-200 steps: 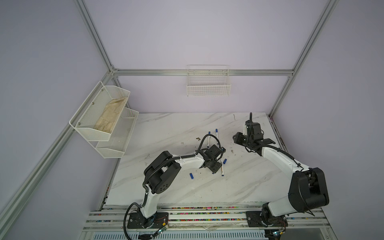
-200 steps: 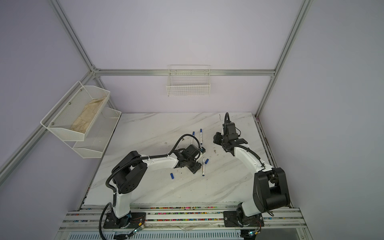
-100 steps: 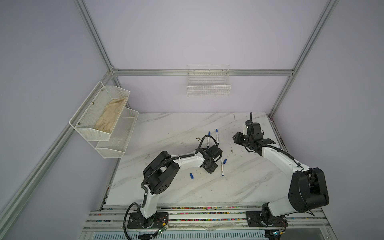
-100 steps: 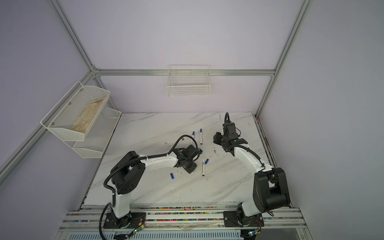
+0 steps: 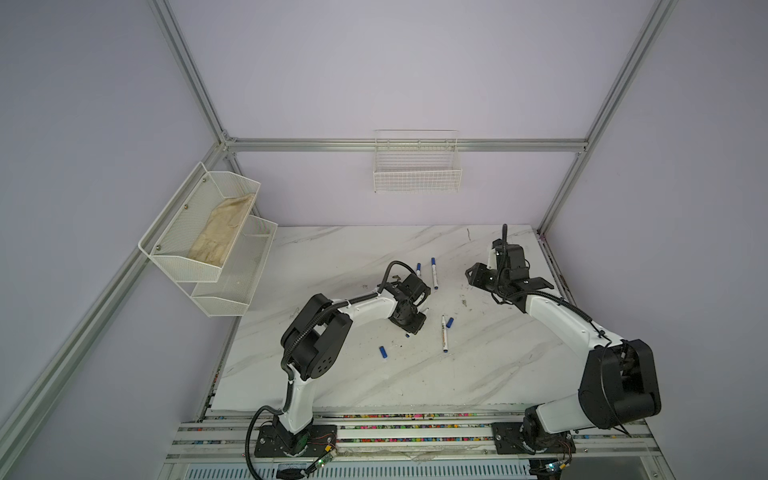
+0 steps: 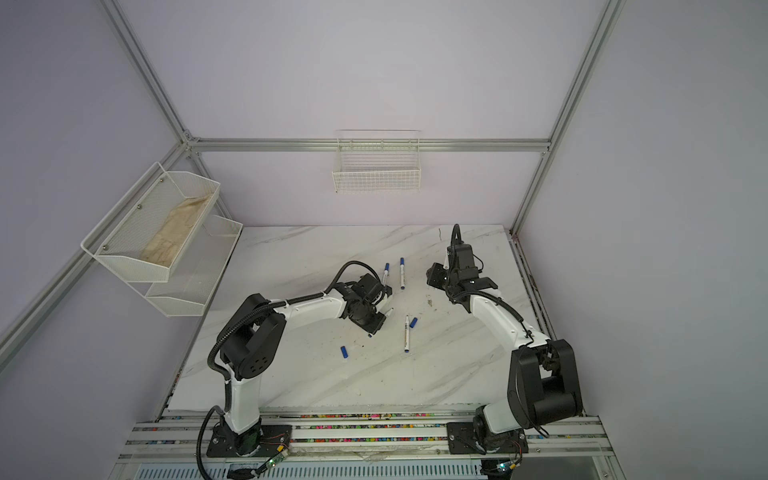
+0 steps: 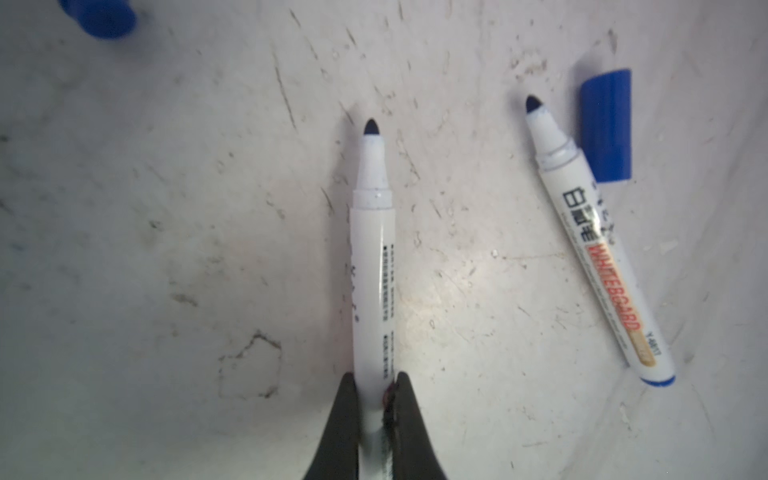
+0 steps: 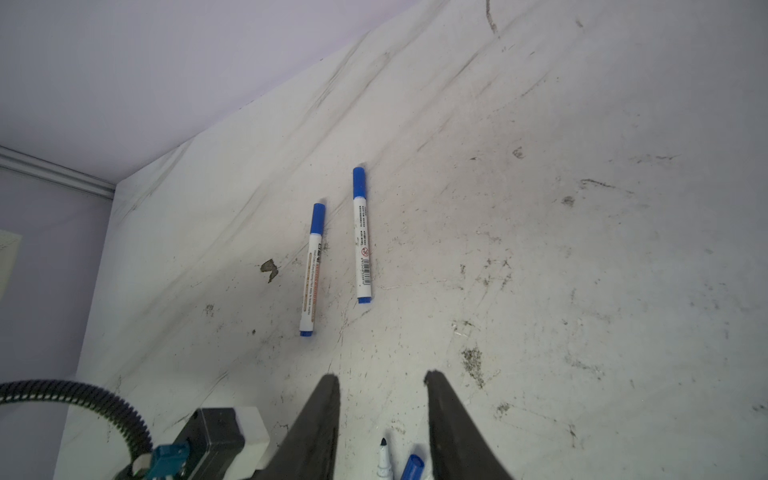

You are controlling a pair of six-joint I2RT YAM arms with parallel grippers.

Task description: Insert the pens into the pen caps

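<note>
Grasp step, I judge: my left gripper (image 7: 375, 380) is clamped on a bare pen (image 7: 371, 266) lying at the table (image 7: 166, 208). My right gripper (image 8: 381, 380) hangs half open, empty. Next I need the loose cap (image 7: 606, 124) beside the other pen (image 7: 598, 249).

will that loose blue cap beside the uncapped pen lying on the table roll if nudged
Likely yes: the cap is a smooth cylinder lying on its side on the table, so a sideways nudge should roll it. Short and plastic, it is probably light. The uncapped pen beside it may block it that way.
</note>
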